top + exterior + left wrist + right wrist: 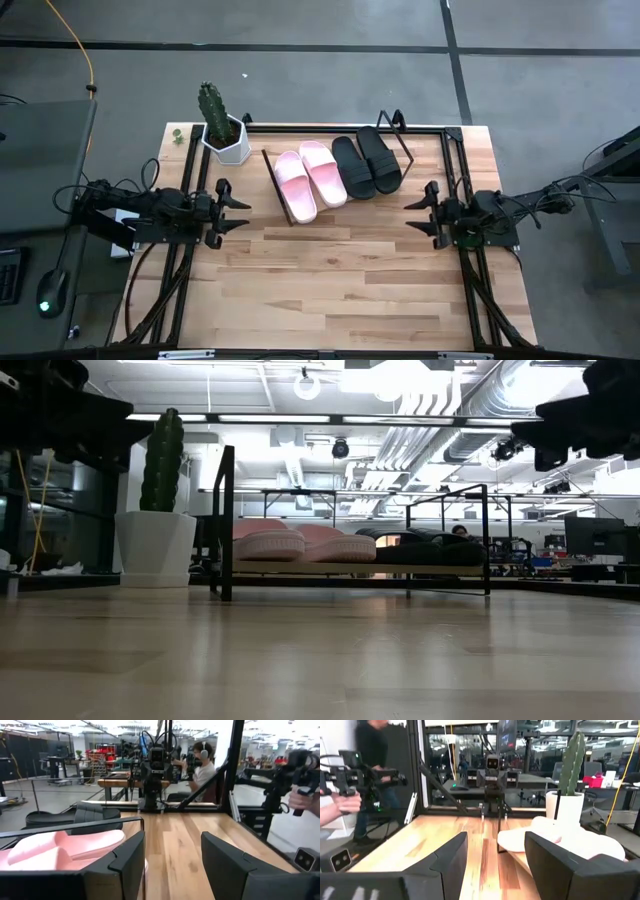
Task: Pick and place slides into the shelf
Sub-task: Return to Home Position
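Two light pink slides (310, 177) and two matte black slides (366, 162) lie side by side on the shelf (281, 200), a slanted wood board on a black wire frame near the table's far edge; the low view shows the pink slides (300, 544) and black slides (428, 550) resting soles down on the shelf (350, 570). My left gripper (240, 207) waits open at the table's left side, above the wood. My right gripper (413, 212) waits open at the right side. The left wrist view shows a pink slide (60, 851) close by, the right wrist view a pink slide (545, 836) farther off.
A potted cactus in a white pot (222, 128) stands at the far left corner beside the shelf. Black frame rails (455, 165) run along the table's sides. The wide wood tabletop (340, 280) lies between and near of both arms. People stand in the room beyond.
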`<state>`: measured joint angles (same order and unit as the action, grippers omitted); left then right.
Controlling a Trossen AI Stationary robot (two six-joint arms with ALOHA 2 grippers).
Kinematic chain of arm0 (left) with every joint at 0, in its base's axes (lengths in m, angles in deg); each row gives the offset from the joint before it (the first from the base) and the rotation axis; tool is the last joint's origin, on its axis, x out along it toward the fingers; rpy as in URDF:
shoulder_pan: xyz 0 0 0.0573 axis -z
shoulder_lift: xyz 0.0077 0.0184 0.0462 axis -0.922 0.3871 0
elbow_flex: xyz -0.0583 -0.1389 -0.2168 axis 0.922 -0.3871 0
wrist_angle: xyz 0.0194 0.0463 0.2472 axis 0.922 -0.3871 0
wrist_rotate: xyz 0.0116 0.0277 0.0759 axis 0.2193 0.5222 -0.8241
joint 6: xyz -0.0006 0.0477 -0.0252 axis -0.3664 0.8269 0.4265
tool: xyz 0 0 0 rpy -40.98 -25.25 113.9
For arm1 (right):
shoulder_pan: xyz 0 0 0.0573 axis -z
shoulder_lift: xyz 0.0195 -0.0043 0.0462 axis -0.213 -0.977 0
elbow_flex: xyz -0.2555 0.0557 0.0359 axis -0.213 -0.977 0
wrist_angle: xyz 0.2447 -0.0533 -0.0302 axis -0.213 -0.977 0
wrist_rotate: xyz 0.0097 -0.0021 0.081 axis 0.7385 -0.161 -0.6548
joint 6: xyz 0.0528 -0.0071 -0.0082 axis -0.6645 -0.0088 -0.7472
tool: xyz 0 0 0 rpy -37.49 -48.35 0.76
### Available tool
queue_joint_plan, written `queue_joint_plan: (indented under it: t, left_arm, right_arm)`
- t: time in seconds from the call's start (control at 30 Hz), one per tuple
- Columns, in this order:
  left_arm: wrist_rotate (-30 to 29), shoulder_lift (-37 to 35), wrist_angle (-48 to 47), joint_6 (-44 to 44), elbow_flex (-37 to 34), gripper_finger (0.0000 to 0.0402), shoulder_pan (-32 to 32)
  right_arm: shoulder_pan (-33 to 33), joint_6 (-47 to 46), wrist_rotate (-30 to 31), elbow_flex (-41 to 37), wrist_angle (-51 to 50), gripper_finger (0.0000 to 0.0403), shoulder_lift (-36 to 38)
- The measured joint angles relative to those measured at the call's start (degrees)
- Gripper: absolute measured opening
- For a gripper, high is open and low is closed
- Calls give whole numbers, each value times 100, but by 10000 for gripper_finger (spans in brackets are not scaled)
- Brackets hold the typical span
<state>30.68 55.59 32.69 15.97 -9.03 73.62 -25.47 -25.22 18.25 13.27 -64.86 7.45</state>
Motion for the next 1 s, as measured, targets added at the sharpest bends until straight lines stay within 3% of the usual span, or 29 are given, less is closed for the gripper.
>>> queue_joint_plan:
  t: [1.0]
  left_arm:
    - [-52, 23, 28, 45, 2, 177, 0]
  right_arm:
    - [0, -51, -58, 0, -252, 188, -15]
